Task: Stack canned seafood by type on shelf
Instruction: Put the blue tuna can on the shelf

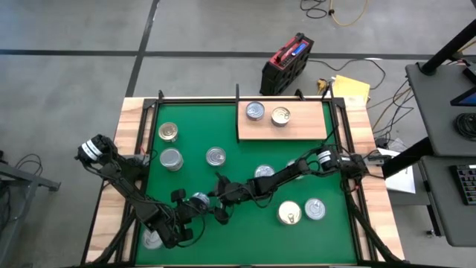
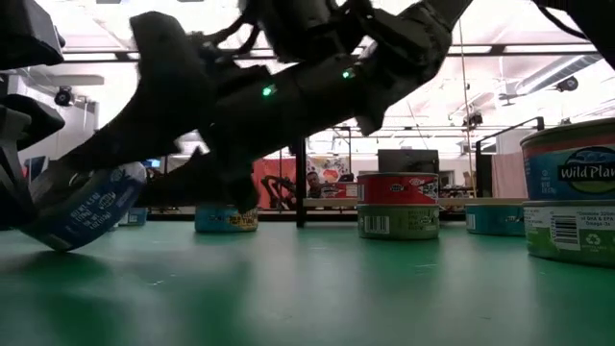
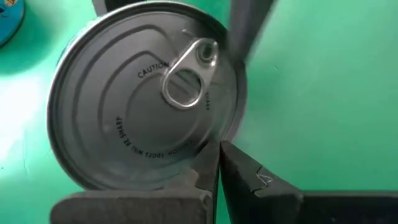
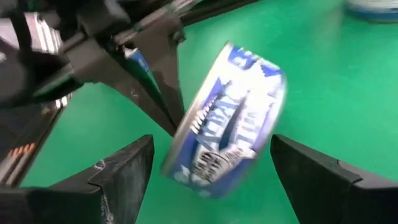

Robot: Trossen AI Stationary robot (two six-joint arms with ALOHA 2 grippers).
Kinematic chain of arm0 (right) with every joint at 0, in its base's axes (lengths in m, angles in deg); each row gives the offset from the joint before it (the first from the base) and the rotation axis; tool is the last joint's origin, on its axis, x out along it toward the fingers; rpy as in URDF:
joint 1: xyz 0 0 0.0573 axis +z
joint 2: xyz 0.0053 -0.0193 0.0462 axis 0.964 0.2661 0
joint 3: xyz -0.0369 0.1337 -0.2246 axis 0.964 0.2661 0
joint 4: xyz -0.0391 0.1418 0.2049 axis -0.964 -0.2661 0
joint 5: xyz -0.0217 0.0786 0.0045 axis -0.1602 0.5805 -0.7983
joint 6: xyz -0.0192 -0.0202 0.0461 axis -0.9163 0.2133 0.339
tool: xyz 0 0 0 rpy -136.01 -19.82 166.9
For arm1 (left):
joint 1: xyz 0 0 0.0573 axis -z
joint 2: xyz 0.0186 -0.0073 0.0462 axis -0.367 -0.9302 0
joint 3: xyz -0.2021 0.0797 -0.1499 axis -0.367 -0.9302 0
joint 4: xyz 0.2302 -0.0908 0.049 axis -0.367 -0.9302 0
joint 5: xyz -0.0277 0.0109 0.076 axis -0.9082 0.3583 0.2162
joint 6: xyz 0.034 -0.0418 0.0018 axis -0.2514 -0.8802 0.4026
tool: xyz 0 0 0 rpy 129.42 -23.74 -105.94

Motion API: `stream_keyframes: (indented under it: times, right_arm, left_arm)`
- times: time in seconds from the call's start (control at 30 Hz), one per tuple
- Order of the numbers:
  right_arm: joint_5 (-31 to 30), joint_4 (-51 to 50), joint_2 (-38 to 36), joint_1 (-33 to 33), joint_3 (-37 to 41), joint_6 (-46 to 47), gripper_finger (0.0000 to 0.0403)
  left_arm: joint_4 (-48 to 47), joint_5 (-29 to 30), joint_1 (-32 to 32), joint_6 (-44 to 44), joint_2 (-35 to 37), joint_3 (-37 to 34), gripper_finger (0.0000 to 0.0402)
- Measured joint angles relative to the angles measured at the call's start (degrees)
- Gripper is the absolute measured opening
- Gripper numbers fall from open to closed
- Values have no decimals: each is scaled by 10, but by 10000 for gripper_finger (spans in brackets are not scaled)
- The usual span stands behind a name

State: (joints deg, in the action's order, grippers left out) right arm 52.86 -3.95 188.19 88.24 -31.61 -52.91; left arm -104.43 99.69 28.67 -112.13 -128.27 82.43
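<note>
Metal tins, pale wood, matt green mat

The tilted can point(image 3: 146, 102) has a smooth, brushed-silver metal lid with a shiny pull ring; its side point(image 4: 227, 121) wears a glossy blue printed label. Beyond it, the shelf point(image 1: 286, 128) is pale, matt raw wood. The green mat point(image 1: 223, 134) under the can looks smooth, faintly sheened.

A green mat point(image 1: 223, 141) covers the wooden surface point(image 1: 130, 123). On the grey floor behind it stand a black-and-red case point(image 1: 286, 63) and a yellow pad point(image 1: 351, 89), with loose cables point(image 1: 387, 112) nearby.
</note>
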Motion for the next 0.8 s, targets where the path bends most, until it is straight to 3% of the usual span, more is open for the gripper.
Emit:
stream_keyframes:
  times: [0.33,0.47,0.6,0.8]
  right_arm:
    - [-1,-47,23,0,-46,-5,260]
    - [-1,-46,22,0,-46,-5,205]
    - [2,-48,20,1,-46,-6,124]
    - [-9,-124,-15,7,-45,-34,123]
  left_arm:
    - [16,19,0,9,0,-1,0]
    - [30,29,0,17,0,-1,0]
    - [29,30,0,16,0,0,0]
    - [28,30,1,31,0,26,0]
